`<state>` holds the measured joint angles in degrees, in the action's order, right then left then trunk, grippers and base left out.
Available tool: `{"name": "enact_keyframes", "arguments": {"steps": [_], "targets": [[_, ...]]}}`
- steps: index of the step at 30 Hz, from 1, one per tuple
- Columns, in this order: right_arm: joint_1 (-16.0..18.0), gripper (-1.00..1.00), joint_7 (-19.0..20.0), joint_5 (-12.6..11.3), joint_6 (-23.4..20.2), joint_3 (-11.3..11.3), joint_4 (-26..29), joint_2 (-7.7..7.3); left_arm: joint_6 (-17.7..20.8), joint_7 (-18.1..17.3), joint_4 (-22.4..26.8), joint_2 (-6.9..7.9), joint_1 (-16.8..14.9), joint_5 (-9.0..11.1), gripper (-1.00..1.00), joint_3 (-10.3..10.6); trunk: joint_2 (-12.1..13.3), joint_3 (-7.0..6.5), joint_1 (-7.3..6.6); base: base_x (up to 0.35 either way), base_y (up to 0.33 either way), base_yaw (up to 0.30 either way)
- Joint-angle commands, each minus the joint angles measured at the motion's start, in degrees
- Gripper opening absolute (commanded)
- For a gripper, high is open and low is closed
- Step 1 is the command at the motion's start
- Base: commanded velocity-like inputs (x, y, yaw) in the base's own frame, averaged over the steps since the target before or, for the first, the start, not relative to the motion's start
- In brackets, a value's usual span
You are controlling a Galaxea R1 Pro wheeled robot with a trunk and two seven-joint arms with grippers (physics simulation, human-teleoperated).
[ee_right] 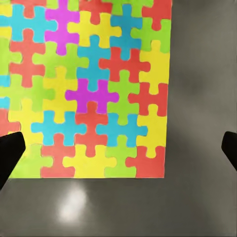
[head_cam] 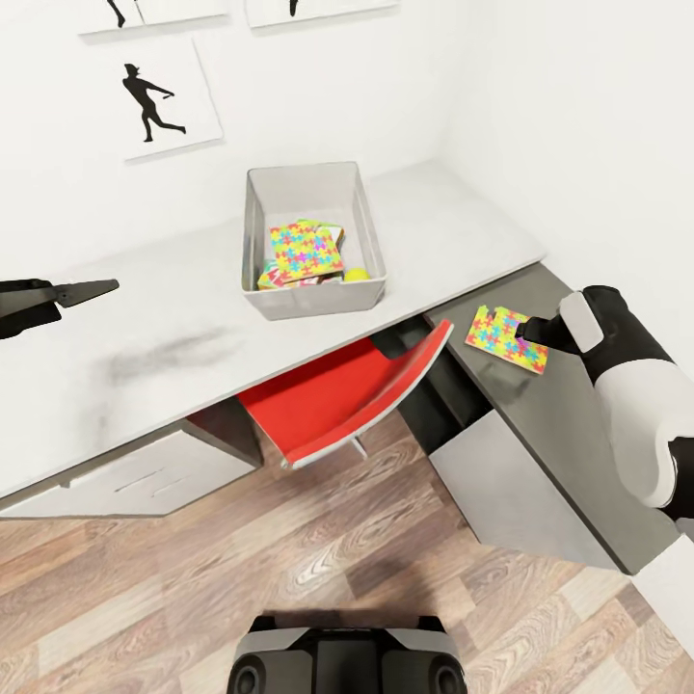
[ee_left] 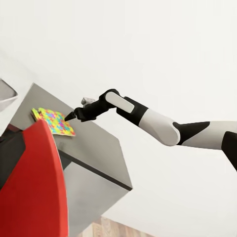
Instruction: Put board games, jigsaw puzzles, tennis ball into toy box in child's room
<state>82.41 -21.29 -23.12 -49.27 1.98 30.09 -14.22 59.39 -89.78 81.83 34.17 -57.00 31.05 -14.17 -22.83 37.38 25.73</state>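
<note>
Multicolour jigsaw (head_cam: 506,338) flat on the dark cabinet top (head_cam: 569,434), off the table (head_cam: 173,337) and right of the toy box (head_cam: 313,294); we note our right gripper (head_cam: 525,333), fingers spread, just over its near edge, the nearer arm; no legible writing.

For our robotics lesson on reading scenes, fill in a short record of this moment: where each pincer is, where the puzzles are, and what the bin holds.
Right pincer: open, tips at the edge of a flat multicolour jigsaw puzzle lying on the dark grey cabinet top.
Left pincer: empty, above the pale speckled table.
Light grey toy box: on the table, holding another multicolour jigsaw puzzle, a yellow-green tennis ball and colourful flat boxes underneath.
Red chair: tucked under the table.
</note>
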Motion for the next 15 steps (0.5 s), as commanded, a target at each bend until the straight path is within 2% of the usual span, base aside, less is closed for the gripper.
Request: {"name": "enact_keyframes", "arguments": {"steps": [1,15], "targets": [[0.0,1.0,-0.5,-0.6,-0.1,0.1,0.1,0.02,0.6,-0.2,0.0,0.02,0.0,0.0,1.0,0.0,-0.1,0.07,0.05,0.196,0.068,0.0],[0.0,1.0,-0.5,-0.9,-0.1,0.1,0.0,0.06,0.6,-0.2,0.0,0.02,0.0,-0.1,1.0,0.1,-0.1,0.06,0.05,0.168,0.042,0.0]]}}
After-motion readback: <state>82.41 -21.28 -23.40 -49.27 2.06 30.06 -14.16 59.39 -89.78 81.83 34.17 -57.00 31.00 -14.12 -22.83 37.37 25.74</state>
